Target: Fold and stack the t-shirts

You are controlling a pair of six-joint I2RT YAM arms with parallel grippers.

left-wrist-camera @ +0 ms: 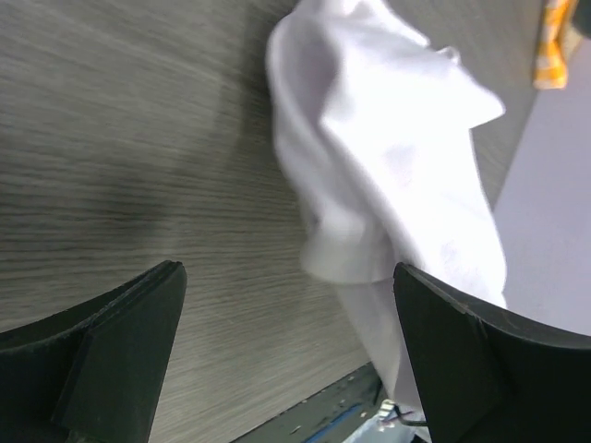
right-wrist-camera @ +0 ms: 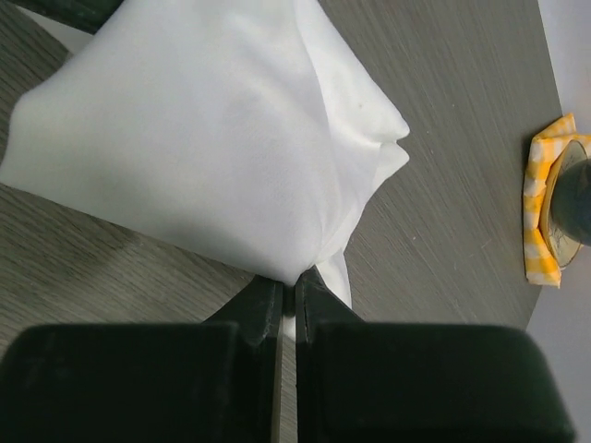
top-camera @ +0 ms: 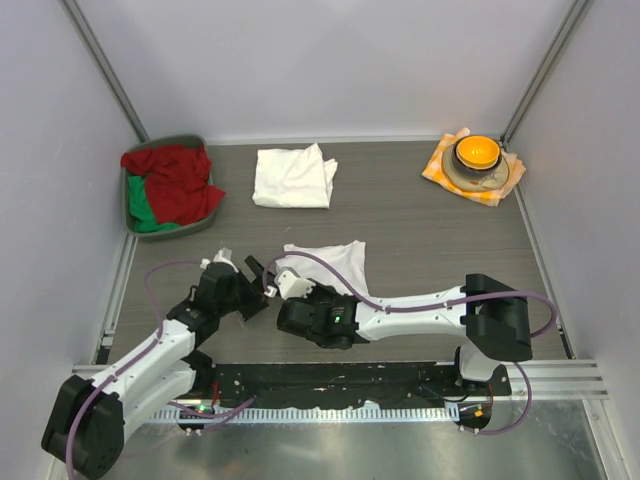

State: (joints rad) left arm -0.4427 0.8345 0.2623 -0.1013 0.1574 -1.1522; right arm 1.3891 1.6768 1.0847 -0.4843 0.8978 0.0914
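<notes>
Locate on the table [top-camera: 450, 240] one folded t-shirt [top-camera: 293, 177] at far centre, probably parked as the base of the stack, and one crumpled t-shirt [top-camera: 325, 262] at near centre, within reach of both arms. Note the right gripper [right-wrist-camera: 286, 291] clamped on the near-left edge of the crumpled t-shirt, evidently to pull it flat, and the left gripper [left-wrist-camera: 286, 269] just left of it, fingers wide apart and empty, likely awaiting a second corner.

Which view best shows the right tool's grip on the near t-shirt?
Right wrist view: the right tool is shut on a bunched corner of the near t-shirt, seen close up. The top view shows most of the shirt, but the pinch is hidden. The left wrist view shows only its draped side, no grip.
</notes>
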